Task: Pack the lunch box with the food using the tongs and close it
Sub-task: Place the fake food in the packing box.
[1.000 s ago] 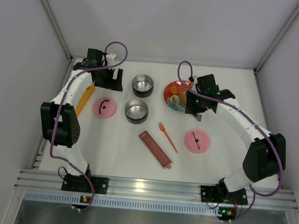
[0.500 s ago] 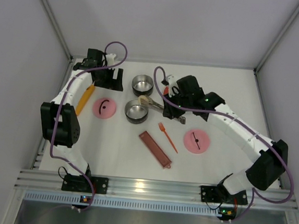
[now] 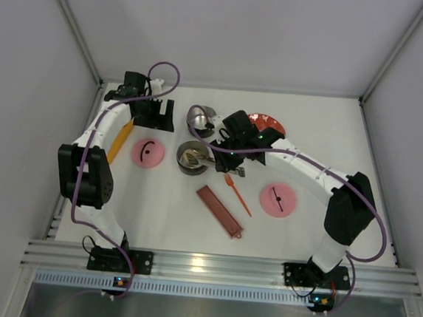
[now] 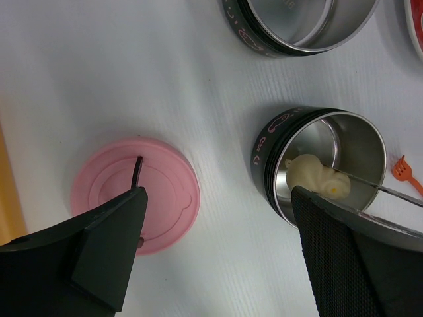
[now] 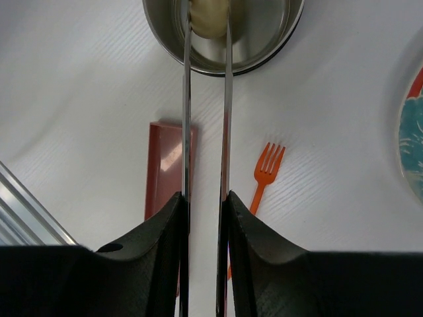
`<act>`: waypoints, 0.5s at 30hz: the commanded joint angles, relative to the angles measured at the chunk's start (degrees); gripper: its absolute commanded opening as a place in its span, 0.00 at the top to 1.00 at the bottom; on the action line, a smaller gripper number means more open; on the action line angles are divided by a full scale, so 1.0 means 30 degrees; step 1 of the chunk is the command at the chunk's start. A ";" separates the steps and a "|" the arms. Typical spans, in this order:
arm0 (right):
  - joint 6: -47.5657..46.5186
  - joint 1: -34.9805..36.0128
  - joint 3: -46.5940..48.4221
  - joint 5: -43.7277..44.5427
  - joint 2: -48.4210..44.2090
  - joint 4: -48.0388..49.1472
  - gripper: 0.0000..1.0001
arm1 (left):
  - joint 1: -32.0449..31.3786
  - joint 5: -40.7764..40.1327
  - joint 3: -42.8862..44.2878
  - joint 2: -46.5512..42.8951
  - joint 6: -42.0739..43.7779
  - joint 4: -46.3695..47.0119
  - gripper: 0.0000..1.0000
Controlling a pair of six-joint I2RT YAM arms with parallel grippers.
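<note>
On the white table (image 3: 162,213), your right gripper (image 5: 205,201) is clamped on the tongs (image 5: 186,132). Your left gripper (image 4: 218,198) hangs with its fingers spread wide, holding nothing, over a pink lid (image 4: 135,205). The farther tin (image 4: 297,39) stands uncovered. In the nearer tin (image 4: 268,155), the pale ball (image 4: 310,175) sits between the tong tips.

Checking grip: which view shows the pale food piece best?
Left wrist: the pale piece lies clearly inside the tin. Right wrist crops it at the top edge, between the tongs; top view shows a speck.
</note>
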 commanded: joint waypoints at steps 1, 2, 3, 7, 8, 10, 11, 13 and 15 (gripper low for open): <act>-0.0352 0.0441 0.1427 0.0250 0.0358 0.1069 0.75 | 0.0143 -0.0147 -0.0262 -0.0496 -0.0255 0.0516 0.05; -0.0352 0.0441 0.1427 0.0250 0.0447 0.1070 0.74 | 0.0143 -0.0148 -0.0322 -0.0496 -0.0255 0.0516 0.05; -0.0323 0.0441 0.1427 0.0279 0.0506 0.1070 0.72 | 0.0172 -0.0177 -0.0351 -0.0496 -0.0255 0.0516 0.04; -0.0351 0.0412 0.1368 0.0426 0.0536 0.0953 0.58 | 0.0231 -0.0265 -0.0410 -0.0525 -0.0255 0.0487 0.04; -0.0323 0.0441 0.1368 0.0426 0.0477 0.0953 0.56 | 0.0231 -0.0294 -0.0410 -0.0525 -0.0226 0.0516 0.04; -0.0381 0.0441 0.1456 0.0513 0.0418 0.0895 0.55 | 0.0261 -0.0294 -0.0410 -0.0525 -0.0226 0.0546 0.04; -0.0381 0.0441 0.1485 0.0572 0.0331 0.0865 0.54 | 0.0261 -0.0265 -0.0381 -0.0496 -0.0226 0.0517 0.04; -0.0468 0.0441 0.1660 0.0690 0.0243 0.0778 0.54 | 0.0261 -0.0236 -0.0410 -0.0467 -0.0226 0.0545 0.04; -0.0440 0.0441 0.1806 0.0836 0.0038 0.0660 0.55 | 0.0261 -0.0236 -0.0381 -0.0467 -0.0196 0.0516 0.04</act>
